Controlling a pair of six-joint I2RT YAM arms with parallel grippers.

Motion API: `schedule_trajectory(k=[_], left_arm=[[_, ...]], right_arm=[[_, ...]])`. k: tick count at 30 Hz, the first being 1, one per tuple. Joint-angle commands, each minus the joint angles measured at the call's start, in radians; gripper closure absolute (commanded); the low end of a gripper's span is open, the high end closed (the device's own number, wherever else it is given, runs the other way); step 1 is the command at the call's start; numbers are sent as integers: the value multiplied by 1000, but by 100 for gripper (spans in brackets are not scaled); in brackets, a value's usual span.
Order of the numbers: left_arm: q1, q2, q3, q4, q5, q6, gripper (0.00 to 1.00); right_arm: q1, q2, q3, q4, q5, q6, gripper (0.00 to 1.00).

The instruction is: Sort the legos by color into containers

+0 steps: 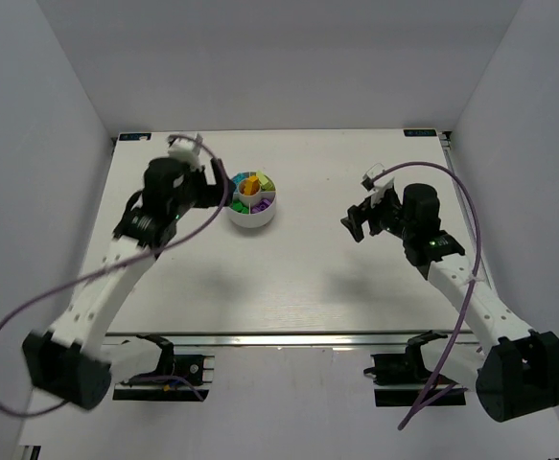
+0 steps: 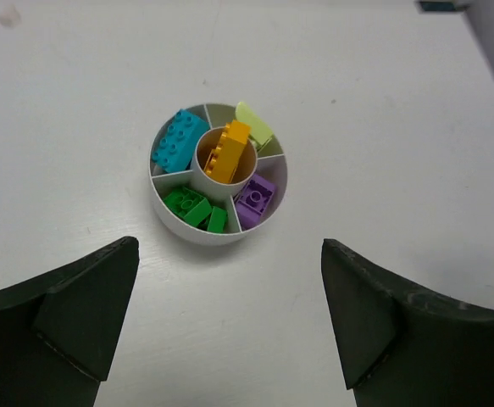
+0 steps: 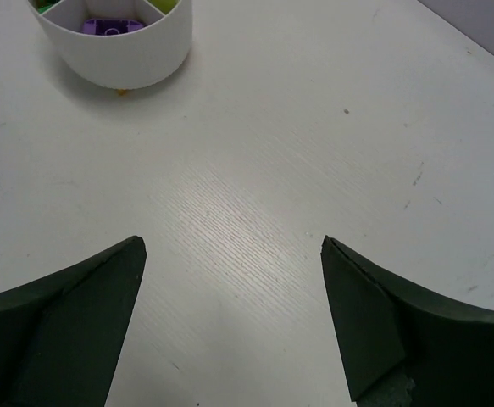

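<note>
Both spread, left claw [image 2: 228, 273] near central dish [image 2: 191, 231], right claw [image 3: 232, 246] well apart.

We see bright, even overhead light on the white tabletop [image 1: 308, 278], with faint soft shadows across its lower middle. In the wrist views the dark fingers [image 2: 69, 314] look slightly blurred at the lower corners; the dish [image 2: 197, 231] is sharp, thinly shadowed.

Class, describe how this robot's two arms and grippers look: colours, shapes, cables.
Both the left arm and right arm have white links with black joints and bases. A purple cable loops alongside each. The left gripper and right gripper have dark, wedge-shaped fingers.
</note>
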State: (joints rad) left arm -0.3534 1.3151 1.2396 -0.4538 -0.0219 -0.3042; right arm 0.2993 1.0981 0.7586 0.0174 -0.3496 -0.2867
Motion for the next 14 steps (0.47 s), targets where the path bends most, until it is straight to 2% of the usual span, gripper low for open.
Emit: schedule_trajectory(k=[1,4,6,10,14], left_arm=[[2,-247,-301,338,101,161,2],[2,-381,-478,400,151,186,2],[2,-434,-528,421,161,201,2],[-16,-451,-535,409,154,223,2],[-25,-456,-543,397,168,224,2]], right_arm=[[-9,-63,54,-14,84,47,11],[-9,-99,33,-16,185,103,11],[-11,-116,13,-48,253,124,11],[-17,-142,-24,-83,301,135,11],[-34,-152,-70,-47,345,138,11]])
